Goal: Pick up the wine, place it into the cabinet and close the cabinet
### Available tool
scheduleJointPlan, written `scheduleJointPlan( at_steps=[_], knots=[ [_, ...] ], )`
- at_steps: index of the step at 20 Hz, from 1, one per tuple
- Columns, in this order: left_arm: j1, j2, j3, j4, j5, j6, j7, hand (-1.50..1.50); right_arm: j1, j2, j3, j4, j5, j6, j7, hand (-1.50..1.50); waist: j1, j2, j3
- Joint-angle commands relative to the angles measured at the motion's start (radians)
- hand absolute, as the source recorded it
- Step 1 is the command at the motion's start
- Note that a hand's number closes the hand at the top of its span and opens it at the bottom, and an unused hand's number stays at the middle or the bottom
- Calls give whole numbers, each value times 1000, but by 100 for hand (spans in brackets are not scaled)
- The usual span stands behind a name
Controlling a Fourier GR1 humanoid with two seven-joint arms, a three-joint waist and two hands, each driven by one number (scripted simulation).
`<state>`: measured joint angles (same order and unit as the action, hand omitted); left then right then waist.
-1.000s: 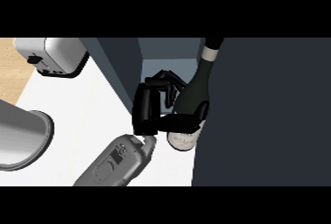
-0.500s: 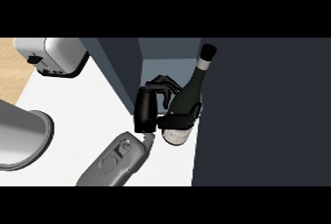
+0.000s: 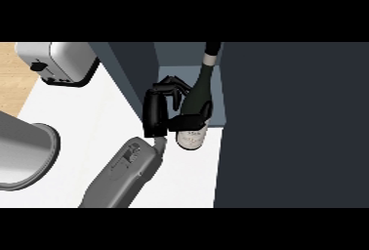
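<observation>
I note: left hand (image 3: 160, 110) curled round dark glass wine bottle (image 3: 194, 105) at grey cabinet (image 3: 133, 73) mouth; I'd push deeper, keep upright before release.

Smooth grey forearm (image 3: 122, 176) with a small dark marking, narrow wrist, glossy black hand (image 3: 157, 113), jointed fingers

Dark green wine bottle (image 3: 196, 100), pale label (print unreadable). Black hand (image 3: 160, 108) on a grey forearm (image 3: 122, 175). Silver toaster (image 3: 63, 61), white counter (image 3: 86, 117).
</observation>
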<state>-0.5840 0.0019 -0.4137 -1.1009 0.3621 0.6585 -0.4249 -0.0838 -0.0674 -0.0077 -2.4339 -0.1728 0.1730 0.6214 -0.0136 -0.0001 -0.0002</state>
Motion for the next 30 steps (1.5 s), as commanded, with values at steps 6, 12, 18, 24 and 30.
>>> scheduleJointPlan(
  at_steps=[6, 12, 18, 24, 30],
  knots=[
    [-25, 24, 72, 46, 2, -84, 53, 150, 9, 0, -8, -171, -80, -53, 119, -150, 6, -3, 0],
    [-183, -2, 112, 246, 82, -103, 6, 150, 22, 0, -14, -136, -81, -15, 52, -150, -11, 2, 0],
    [-286, -1, 191, 395, 45, -119, 16, 150, 71, 20, -1, -80, -88, 14, -14, -150, -7, 2, 0],
    [-368, 4, 223, 520, 42, -107, -79, 150, 71, -7, -38, -115, -115, 23, 12, -150, -11, 2, 0],
    [-471, -2, 300, 687, 51, -102, -208, 150, 8, 30, 40, -72, -44, -11, 16, -150, -25, 11, -1]
  ],
)
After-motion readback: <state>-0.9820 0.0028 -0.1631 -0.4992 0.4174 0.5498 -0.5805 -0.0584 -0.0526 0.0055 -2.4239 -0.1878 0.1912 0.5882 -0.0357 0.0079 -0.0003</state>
